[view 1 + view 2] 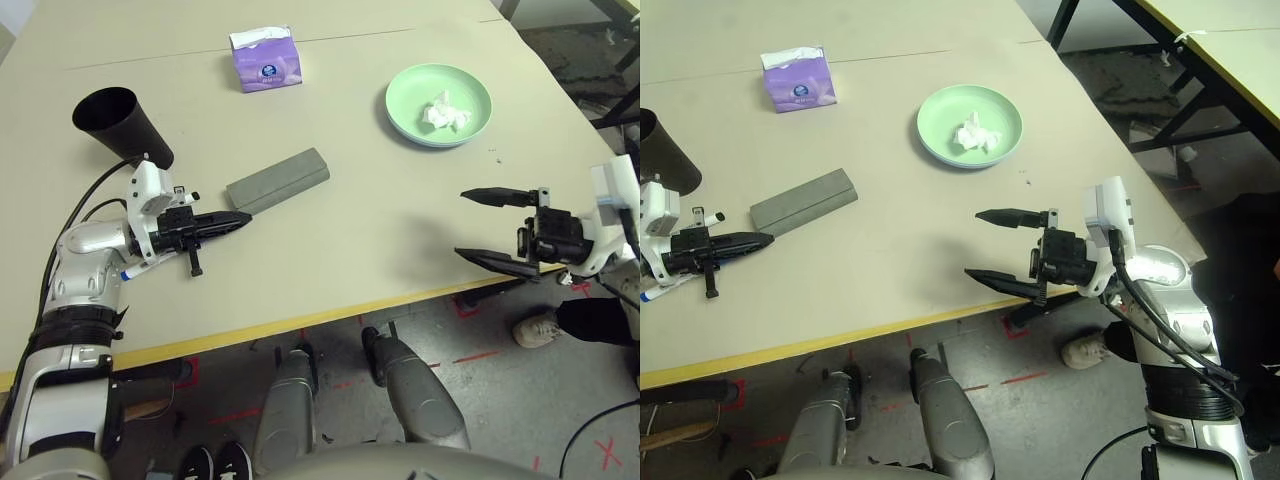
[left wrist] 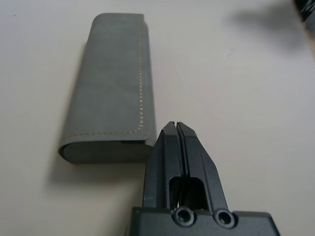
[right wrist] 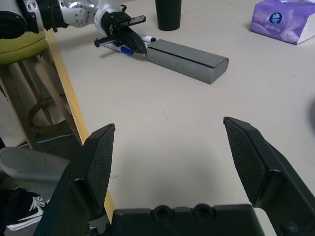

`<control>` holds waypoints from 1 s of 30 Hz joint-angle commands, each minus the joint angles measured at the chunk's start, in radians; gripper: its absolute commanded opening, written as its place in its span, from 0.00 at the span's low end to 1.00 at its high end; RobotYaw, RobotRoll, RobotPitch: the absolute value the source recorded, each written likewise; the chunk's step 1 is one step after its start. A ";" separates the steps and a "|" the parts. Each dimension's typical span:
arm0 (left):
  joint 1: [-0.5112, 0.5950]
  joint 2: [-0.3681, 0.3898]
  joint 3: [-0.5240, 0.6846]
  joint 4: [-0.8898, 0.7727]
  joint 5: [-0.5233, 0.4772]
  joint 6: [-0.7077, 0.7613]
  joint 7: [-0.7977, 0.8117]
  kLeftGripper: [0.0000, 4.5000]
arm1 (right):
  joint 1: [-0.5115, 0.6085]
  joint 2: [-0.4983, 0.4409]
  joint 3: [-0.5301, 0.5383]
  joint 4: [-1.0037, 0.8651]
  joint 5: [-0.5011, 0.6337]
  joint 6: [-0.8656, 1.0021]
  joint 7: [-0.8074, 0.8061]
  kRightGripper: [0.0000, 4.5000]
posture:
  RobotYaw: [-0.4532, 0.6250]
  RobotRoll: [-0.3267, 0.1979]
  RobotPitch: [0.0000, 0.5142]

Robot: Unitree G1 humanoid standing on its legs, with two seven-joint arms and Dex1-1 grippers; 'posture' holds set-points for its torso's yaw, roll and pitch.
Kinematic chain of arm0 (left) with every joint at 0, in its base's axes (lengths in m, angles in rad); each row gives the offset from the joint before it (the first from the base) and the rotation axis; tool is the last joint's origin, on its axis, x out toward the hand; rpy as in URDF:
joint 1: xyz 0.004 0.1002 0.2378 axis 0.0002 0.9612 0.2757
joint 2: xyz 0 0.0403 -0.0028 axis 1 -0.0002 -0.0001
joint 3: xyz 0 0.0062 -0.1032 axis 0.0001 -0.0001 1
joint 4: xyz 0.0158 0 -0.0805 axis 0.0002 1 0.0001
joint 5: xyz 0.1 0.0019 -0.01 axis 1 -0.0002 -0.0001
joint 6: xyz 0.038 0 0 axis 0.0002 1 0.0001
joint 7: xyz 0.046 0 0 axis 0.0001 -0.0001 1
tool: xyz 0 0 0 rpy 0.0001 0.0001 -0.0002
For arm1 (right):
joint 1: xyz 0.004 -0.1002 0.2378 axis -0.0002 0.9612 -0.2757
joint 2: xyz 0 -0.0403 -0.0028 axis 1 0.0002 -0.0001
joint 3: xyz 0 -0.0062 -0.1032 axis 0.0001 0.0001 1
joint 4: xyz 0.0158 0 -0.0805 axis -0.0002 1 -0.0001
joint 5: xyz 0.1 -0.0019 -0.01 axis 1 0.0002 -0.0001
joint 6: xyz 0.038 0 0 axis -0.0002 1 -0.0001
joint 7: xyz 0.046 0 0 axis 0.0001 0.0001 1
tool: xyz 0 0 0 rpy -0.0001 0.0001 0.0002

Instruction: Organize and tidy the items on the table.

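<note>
**Two grippers over a partly tidied beige tabletop**

The large flat beige table (image 1: 330, 250), with its yellow front edge and a thin seam line running across the far part, carries the items in three groups. On the robot's left, the left gripper (image 1: 243, 219) has its two black fingers pressed together on nothing, and its tip sits just beside the near end of the long grey glasses case (image 1: 278, 181); whether tip and case touch cannot be told. The case is closed and lies flat, angled away toward the table's middle. Behind the left wrist stands a black tapered cup (image 1: 120, 123), its open mouth towards the camera. Beneath that wrist lie two white markers (image 3: 129, 43), one with a black cap and one with a blue cap, close together and near the case's end.

At the far side, just in front of the seam, stands the small purple tissue box (image 1: 266, 60) with white tissue showing at its top. To the robot's right of it, well apart, rests the round pale green plate (image 1: 439, 104), and a crumpled white tissue (image 1: 444, 113) lies in its middle.

The right gripper (image 1: 478, 227) hovers over the table's front right edge, pointing across toward the left, its two black fingers spread wide with only bare tabletop between them.
</note>
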State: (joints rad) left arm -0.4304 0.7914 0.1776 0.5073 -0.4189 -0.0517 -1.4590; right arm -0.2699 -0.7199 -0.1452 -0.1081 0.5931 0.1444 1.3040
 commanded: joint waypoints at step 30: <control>0.530 0.229 0.412 -0.280 -0.207 0.235 -0.008 0.90 | -0.183 0.060 0.163 0.176 -0.038 -0.099 0.250 1.00 | 0.28 0.62 0.53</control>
State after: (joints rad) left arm 0.0883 0.9860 0.5564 0.2317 -0.6502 0.1884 -1.4663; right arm -0.4437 -0.6684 -0.0074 0.0549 0.5700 0.0603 1.5262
